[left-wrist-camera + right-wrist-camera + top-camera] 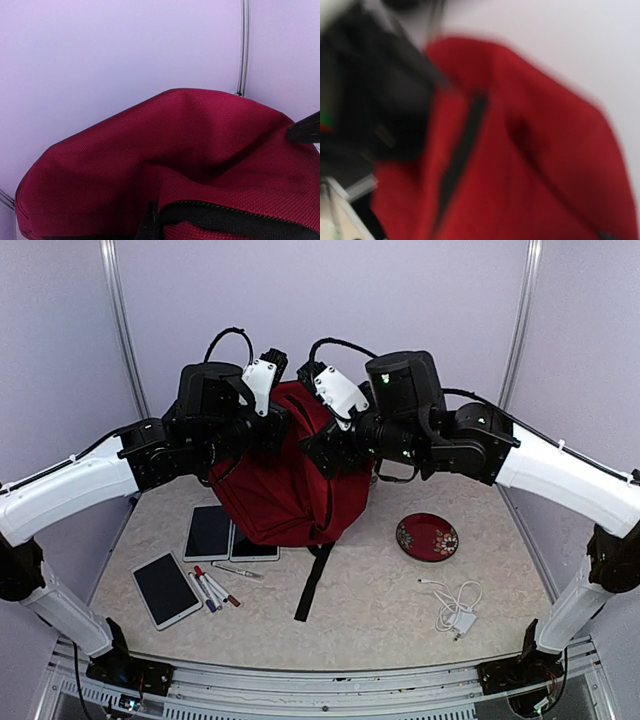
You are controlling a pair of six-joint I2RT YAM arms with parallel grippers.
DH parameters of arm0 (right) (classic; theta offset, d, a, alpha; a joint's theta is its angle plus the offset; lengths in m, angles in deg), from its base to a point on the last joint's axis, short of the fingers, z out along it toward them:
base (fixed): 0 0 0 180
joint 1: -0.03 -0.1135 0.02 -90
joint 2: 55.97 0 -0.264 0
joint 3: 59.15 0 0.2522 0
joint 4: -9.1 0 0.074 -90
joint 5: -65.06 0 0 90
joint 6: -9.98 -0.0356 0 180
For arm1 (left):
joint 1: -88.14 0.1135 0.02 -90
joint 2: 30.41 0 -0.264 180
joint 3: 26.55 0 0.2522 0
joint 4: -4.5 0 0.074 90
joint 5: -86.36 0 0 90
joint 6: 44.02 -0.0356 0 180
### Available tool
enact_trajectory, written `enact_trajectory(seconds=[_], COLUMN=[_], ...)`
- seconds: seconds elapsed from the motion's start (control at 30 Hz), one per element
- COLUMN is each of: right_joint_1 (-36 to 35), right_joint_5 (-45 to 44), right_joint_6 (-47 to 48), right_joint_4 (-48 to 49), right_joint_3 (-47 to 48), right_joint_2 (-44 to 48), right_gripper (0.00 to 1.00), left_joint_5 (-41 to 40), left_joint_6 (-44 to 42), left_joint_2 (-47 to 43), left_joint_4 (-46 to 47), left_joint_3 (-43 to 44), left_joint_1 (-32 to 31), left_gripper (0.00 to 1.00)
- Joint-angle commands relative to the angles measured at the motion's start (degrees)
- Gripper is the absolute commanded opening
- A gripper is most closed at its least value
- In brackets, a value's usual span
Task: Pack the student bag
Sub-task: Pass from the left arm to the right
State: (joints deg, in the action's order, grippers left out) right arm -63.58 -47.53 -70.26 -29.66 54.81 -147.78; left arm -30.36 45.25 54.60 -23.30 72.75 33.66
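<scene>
Top view: the student bag (285, 490) stands upright at the far middle of the table (380, 590), between the two arms, its black strap (312, 580) trailing toward the near edge. The left gripper (258, 435) sits against the bag's upper left and is closed. Soft fabric would hardly stand this tall by itself, so I judge it is pinching the top edge to hold the bag up for loading. The right gripper (325, 445) presses in at the upper right, and I cannot tell from here how its jaws stand. Nothing looks packed yet, as the items lie out on the table. Three tablets and a few markers (212, 588) lie near left. A red plate (427, 536) sits to the right of the bag, and a white charger cable (455, 608) lies near right. Left wrist view: red fabric (165, 145) fills the lower frame, creased and drawn toward the camera, with a black zipper (235, 217) along the bottom. That agrees with a pinch near the opening, and the dark fingertips show at the bottom centre. A dark tip (305, 129) enters at the right edge, and I cannot tell what it is. Right wrist view: the picture is heavily blurred. It shows the bag (520, 165) close up, a dark zipper line (462, 150) and a black mass (385, 100) on the left. No fingers can be made out, so this gripper's state is undetermined.
</scene>
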Motion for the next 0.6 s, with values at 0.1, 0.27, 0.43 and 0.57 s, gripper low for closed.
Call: enact_trajectory(seconds=[0.1, 0.27, 0.43, 0.57], right_joint_1=[3.8, 5.6, 10.1, 15.5], right_joint_5=[-11.7, -9.8, -0.4, 12.4], right_joint_6=[1.9, 0.3, -7.5, -13.4], right_joint_4=[8.3, 11.0, 10.9, 14.2], right_joint_3=[-8.2, -9.4, -10.9, -16.2], right_joint_2=[1.6, 2.7, 7.3, 11.8], right_gripper=[0.75, 0.0, 0.0, 0.0], left_joint_5=[3.0, 14.9, 19.8, 25.1], left_joint_6=[-3.1, -2.0, 8.9, 18.3], left_joint_2=[-3.5, -4.7, -9.9, -18.9], left_joint_4=[7.2, 6.5, 2.5, 12.7], left_joint_3=[-1.6, -2.5, -9.8, -26.8], left_joint_1=[-0.3, 1.4, 12.8, 26.7], left_gripper=[0.0, 0.47, 0.99, 0.99])
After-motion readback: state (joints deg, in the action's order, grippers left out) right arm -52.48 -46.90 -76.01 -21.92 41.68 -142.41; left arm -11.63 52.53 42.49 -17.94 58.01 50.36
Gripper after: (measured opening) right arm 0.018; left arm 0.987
